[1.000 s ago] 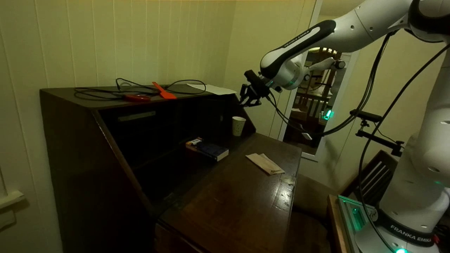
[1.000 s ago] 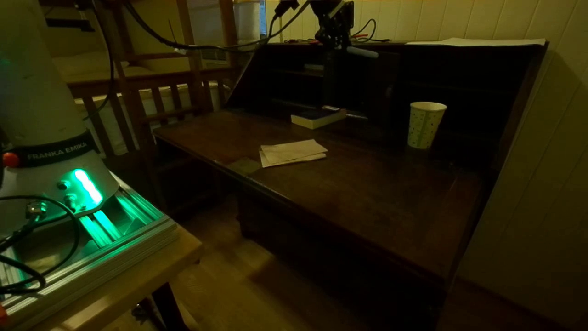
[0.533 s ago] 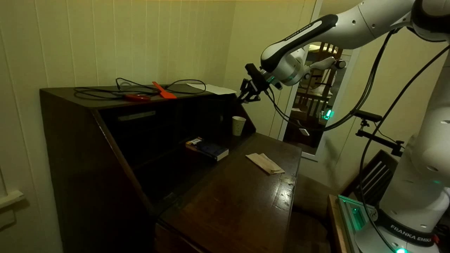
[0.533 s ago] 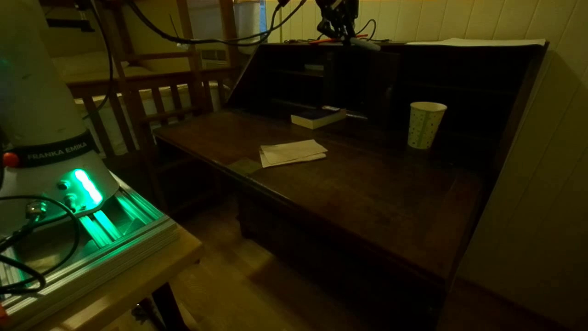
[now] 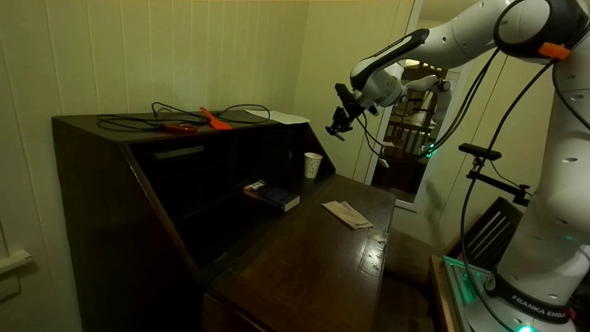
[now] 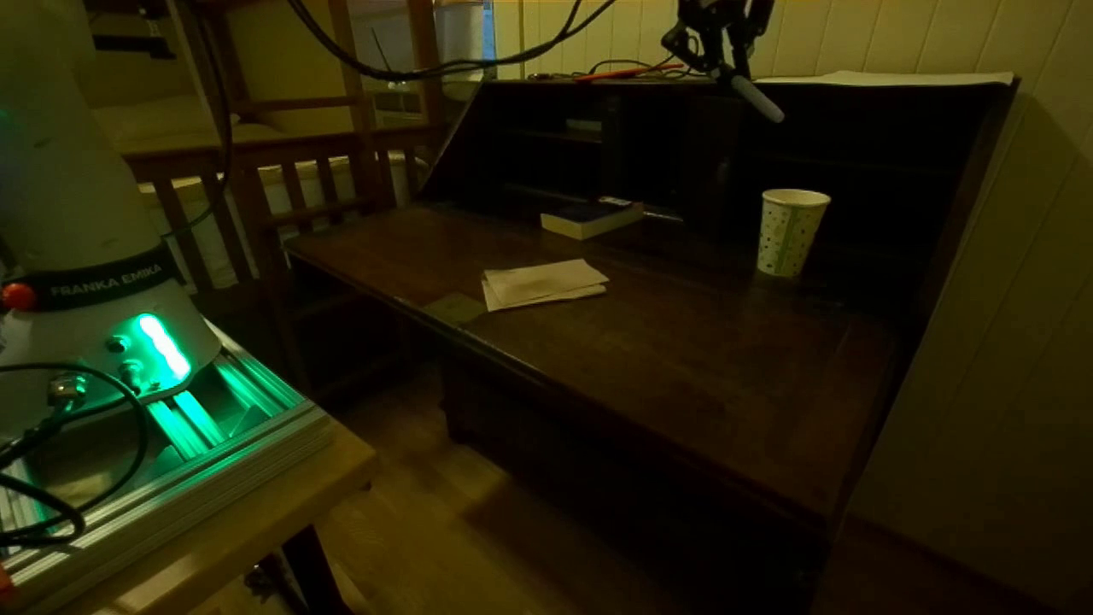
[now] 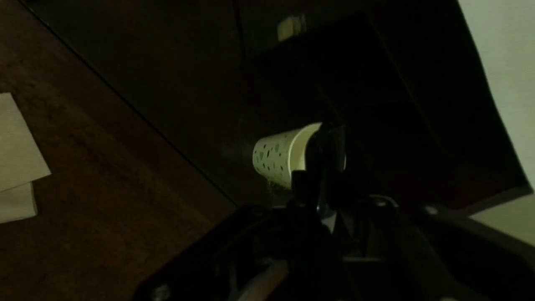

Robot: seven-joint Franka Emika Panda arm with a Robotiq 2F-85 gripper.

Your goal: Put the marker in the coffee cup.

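The gripper [image 6: 730, 73] clamps the marker [image 6: 760, 101], its free end slanting down, higher than the coffee cup [image 6: 792, 235] and apart from it. The marker should be light, stiff and smooth; hold the barrel near its upper end. The cup is probably thin paper: light, easily dented or tipped; do not load its rim. "FRANKA EMIKA" is legible on the base collar [image 6: 107, 280], well apart from the cup; print on the book [image 5: 276, 195] near the cup is illegible.

Coffee cup [image 7: 279, 154] partly hidden, wrist view
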